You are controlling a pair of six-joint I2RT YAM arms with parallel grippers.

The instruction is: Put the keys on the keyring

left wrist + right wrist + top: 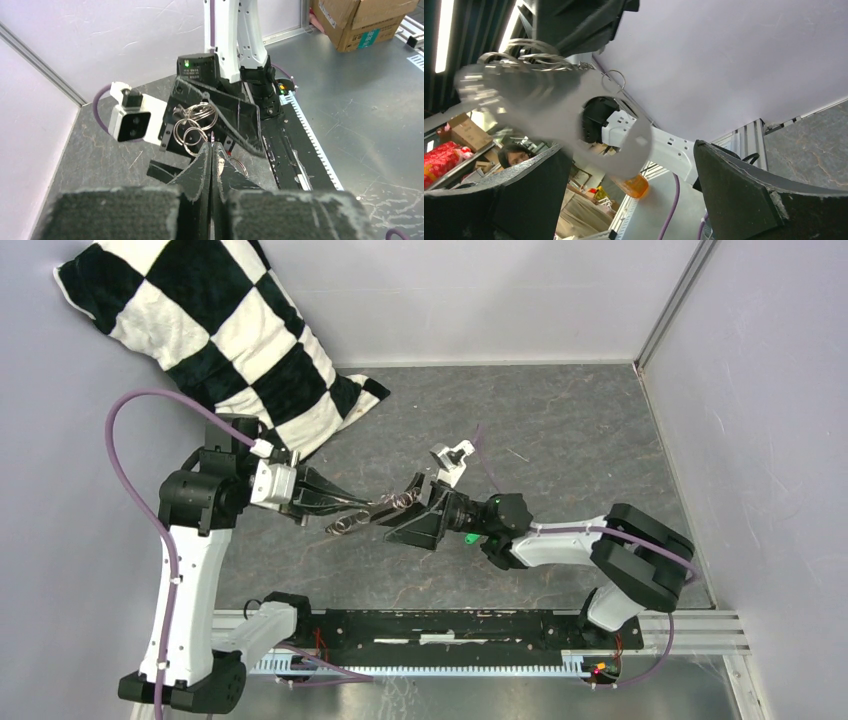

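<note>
My left gripper [362,506] [212,145] is shut on the keyring, a bunch of silvery rings [403,499] [196,124] held above the table. My right gripper [405,510] [626,147] faces it from the right and stands wide open around the bunch. In the right wrist view a blurred grey metal piece [574,107] hangs between the right fingers, with the rings [526,54] above it. A small bright green piece [470,537] shows under the right wrist. I cannot tell whether it is the keys.
A black-and-white checked pillow [225,330] leans in the far left corner. A black rail [450,625] runs along the near edge between the arm bases. Walls close the table left, back and right. Cardboard boxes [362,20] stand beyond the rail.
</note>
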